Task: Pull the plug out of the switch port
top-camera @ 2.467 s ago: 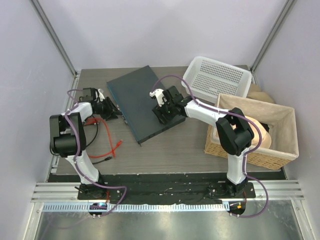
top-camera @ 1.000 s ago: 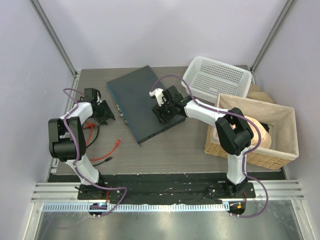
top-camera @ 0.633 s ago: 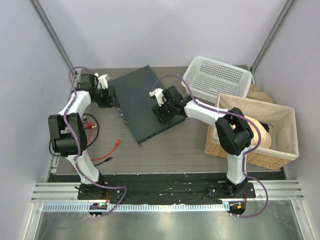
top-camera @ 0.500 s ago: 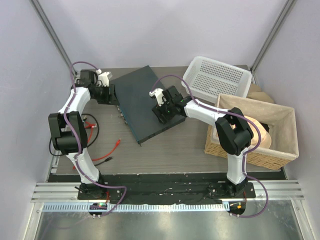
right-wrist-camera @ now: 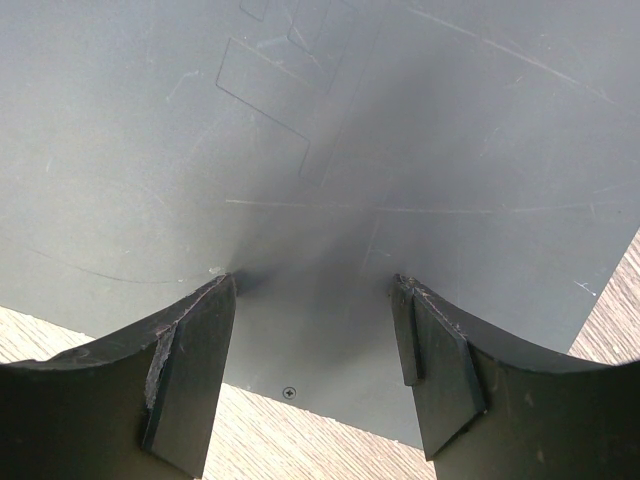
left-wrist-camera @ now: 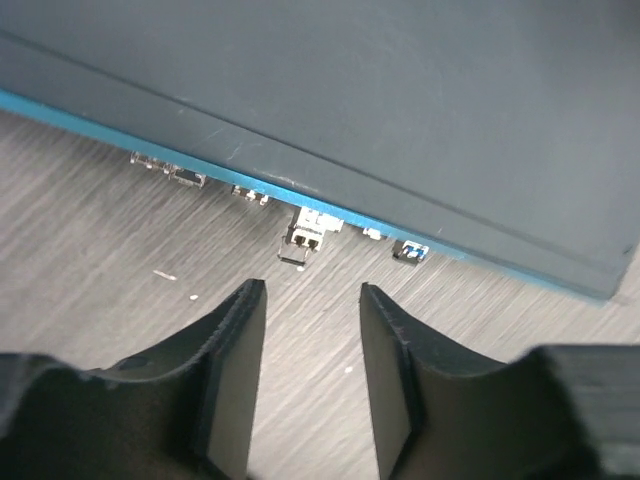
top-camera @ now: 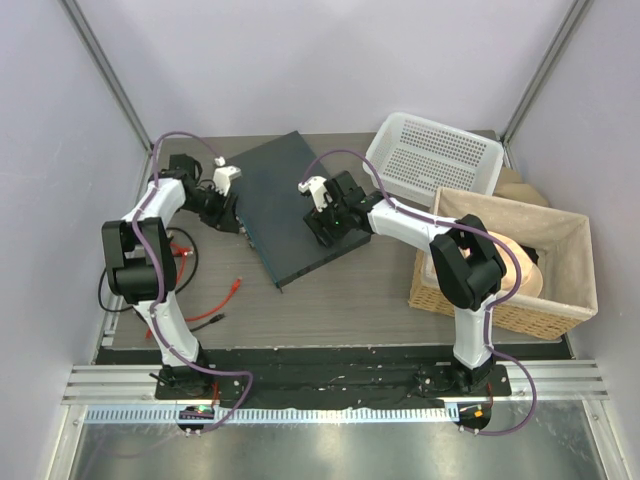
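Observation:
The switch (top-camera: 285, 200) is a flat dark slate box lying slantwise on the table. In the left wrist view its bluish front edge (left-wrist-camera: 120, 135) carries a row of small sockets. A small pale plug (left-wrist-camera: 308, 230) sticks out of one socket. My left gripper (left-wrist-camera: 310, 295) is open just in front of that plug, with only bare table between its fingers (left-wrist-camera: 235, 360). From above, the left gripper (top-camera: 232, 212) sits at the switch's left edge. My right gripper (right-wrist-camera: 310, 285) is open, both fingertips (right-wrist-camera: 195, 340) resting on the switch's top (right-wrist-camera: 320, 120), and it holds nothing.
Loose red and black cables (top-camera: 215, 300) lie on the table at the left, near my left arm. A white perforated basket (top-camera: 435, 155) stands at the back right. In front of it is a wicker basket (top-camera: 510, 265). Grey walls enclose the table.
My left arm swung from the table's left side up to the back corner, then came in to the switch's front edge, its jaws widening slightly. The right arm has not moved.

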